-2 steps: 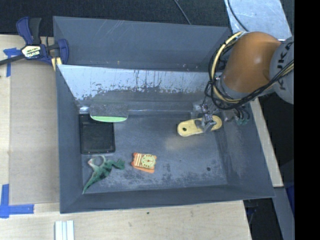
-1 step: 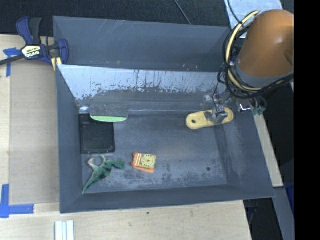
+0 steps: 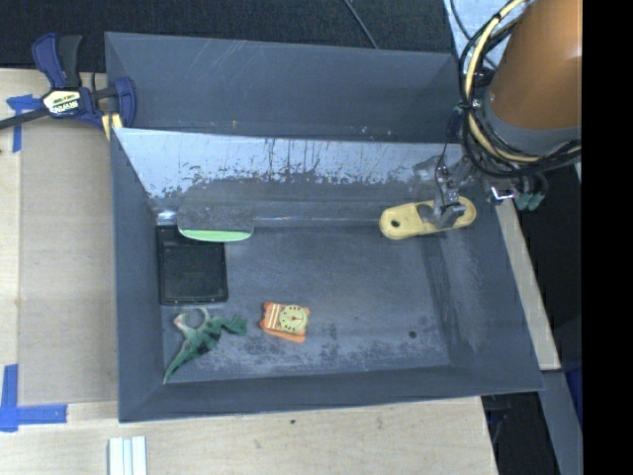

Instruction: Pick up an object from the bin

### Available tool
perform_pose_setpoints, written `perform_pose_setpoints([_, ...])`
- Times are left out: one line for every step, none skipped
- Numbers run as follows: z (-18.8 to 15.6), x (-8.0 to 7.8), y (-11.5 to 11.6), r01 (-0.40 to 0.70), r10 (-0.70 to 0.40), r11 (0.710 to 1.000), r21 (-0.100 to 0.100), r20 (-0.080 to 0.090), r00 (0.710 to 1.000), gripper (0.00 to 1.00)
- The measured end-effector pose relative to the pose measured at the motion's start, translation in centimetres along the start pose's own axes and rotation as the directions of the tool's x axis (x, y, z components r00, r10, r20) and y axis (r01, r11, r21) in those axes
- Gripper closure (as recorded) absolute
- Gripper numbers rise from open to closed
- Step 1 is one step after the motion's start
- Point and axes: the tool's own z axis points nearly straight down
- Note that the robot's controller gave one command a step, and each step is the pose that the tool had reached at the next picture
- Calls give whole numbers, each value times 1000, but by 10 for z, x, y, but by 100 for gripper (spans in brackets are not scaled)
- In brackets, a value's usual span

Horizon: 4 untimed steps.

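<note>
Where hand [image 3: 451,204] hangs (far-right corner), yellow flat piece [image 3: 407,224] lies directly under.

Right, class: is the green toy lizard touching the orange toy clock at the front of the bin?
Apart. The camera view shows a strip of bare bin floor between the lizard and the clock.

The grey sheet-metal bin [image 3: 297,77] looked matt, its sloping back wall scuffed and streaked with dark scratches. The flat yellow rounded piece [image 3: 410,222] looked like smooth plastic, as did the small orange clock-faced toy [image 3: 285,322]. The black rectangular block [image 3: 193,268] was dull and matt. The green lizard-shaped toy [image 3: 203,342] looked rubbery. The arm's orange domed cover [image 3: 542,62] shone glossy.
</note>
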Motion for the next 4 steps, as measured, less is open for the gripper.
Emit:
perform_pose_setpoints([105, -5, 25, -46, 46, 999, -1, 0, 999, 100])
perform_pose_setpoints([112, 6, 31, -30, 30, 1000, -1, 0, 1000, 100])
perform_pose_setpoints([122, 0, 28, -9, 9, 1000, 3, 14, 1000, 100])
perform_pose_setpoints([85, -18, 12, 104, -104, 995, 3, 10, 995, 100])
